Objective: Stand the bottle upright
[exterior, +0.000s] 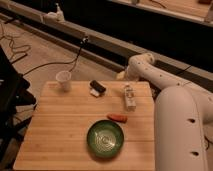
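**Item 1, bottle** [129,97]: lying on its side on the wooden table [60,125], in the far right part of the top, close to the right edge. Its long axis runs roughly 12 to 6 o'clock, tipped a little toward 11 to 5. The far end looks narrower, so the cap probably points to 12, though this is not certain. It is not yet upright.

**Item 2, gripper** [121,76]: hangs just past the table's far edge, at 11 o'clock from the bottle and near its far end. The jaws are spread wide and hold nothing. The 1 arm [150,70] reaches in from 3 o'clock. Judgement: the coming move runs toward 5 o'clock, with the jaws set across the bottle's long axis.

**Item 3, neighbours:**
- Black-and-white block [96,88] at 10 o'clock from the bottle.
- Orange piece [118,117] at 7 o'clock, near.
- Green bowl [88,137] further on at 7.
- White cup [63,80] at 10, well apart.
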Available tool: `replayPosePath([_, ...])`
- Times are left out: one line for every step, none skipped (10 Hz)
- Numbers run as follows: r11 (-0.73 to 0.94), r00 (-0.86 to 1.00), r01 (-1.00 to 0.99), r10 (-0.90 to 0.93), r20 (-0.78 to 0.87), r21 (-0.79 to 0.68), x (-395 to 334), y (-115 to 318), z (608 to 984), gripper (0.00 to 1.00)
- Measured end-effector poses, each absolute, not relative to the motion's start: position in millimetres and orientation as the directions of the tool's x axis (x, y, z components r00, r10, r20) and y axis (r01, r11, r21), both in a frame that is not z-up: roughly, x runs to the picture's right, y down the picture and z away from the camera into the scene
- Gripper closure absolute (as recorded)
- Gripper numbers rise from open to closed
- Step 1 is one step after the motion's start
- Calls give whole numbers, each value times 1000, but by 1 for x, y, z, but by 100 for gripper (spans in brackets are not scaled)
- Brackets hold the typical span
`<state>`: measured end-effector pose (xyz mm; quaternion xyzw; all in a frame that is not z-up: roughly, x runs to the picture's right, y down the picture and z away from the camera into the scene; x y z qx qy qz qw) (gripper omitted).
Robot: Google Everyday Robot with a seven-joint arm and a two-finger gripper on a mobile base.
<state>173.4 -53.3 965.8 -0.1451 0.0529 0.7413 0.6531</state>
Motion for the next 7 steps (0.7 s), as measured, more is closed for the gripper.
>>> replayPosePath([-143, -105, -984, 950, -293, -111, 176, -50, 968, 20])
replayPosePath([-144, -105, -984, 948, -301, -109, 178, -46, 970, 20])
replayPosePath([-147, -107, -983, 943, -315, -105, 182, -41, 974, 20])
replayPosePath([-151, -110, -983, 939, -327, -103, 185, -36, 978, 20])
replayPosePath([-153, -111, -983, 935, -336, -103, 185, -33, 981, 20])
replayPosePath([-156, -110, -982, 931, -349, -106, 184, -28, 985, 20])
replayPosePath([-155, -106, -982, 927, -360, -111, 182, -24, 988, 20])
